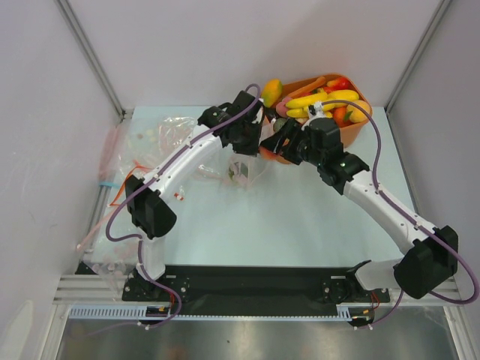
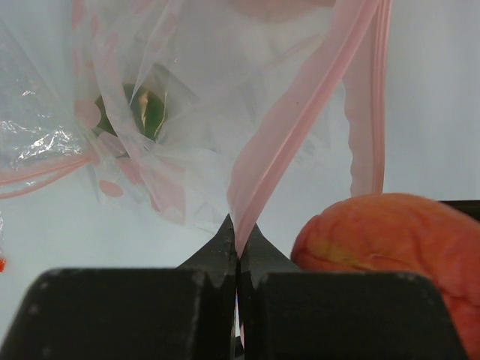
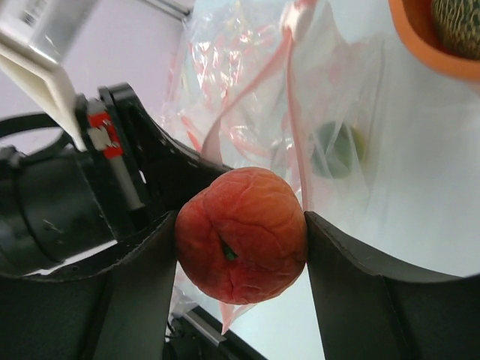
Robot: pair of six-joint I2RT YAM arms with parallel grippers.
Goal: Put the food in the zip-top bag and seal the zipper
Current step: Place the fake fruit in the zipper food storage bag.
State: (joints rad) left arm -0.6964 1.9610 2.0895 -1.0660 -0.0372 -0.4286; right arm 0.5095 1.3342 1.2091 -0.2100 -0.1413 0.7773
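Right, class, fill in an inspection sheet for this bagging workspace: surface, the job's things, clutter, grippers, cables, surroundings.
Surface: pale table, with a black base plate at the near edge.
Job's things: zip-top bag held by its zipper, with a green piece inside; peach close by the zipper; bananas and other food in the orange tub.
Clutter: spare clear bags on the left side.
Grippers: left gripper shut on the zipper; right gripper holding the peach.
Cables: purple cables run along both arms; no snag seen.
Surroundings: white enclosure walls; nothing else seen.
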